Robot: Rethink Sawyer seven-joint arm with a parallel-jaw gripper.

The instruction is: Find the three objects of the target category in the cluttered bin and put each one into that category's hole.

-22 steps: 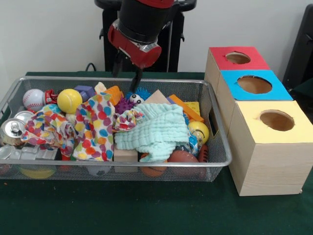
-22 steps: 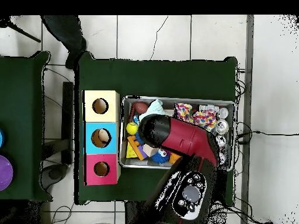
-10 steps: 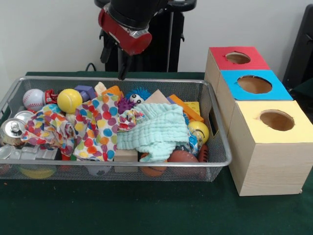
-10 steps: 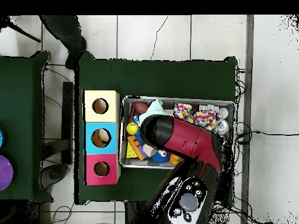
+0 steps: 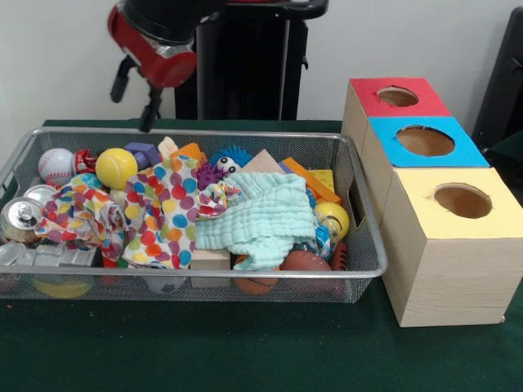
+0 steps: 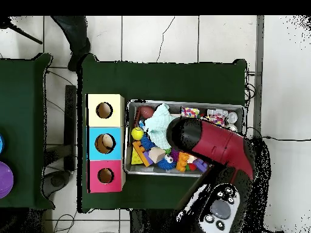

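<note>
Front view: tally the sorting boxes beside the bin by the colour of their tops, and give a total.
Red-topped box: 1
Blue-topped box: 1
Yellow-topped box: 1
Total: 3 boxes, each with one round hole in its top.

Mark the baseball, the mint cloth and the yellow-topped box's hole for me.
baseball (image 5: 55, 164): front view, middle of its white face.
mint cloth (image 5: 261, 216): front view, centre of the folds.
yellow-topped box's hole (image 5: 462, 200): front view, inside the round opening.
</note>
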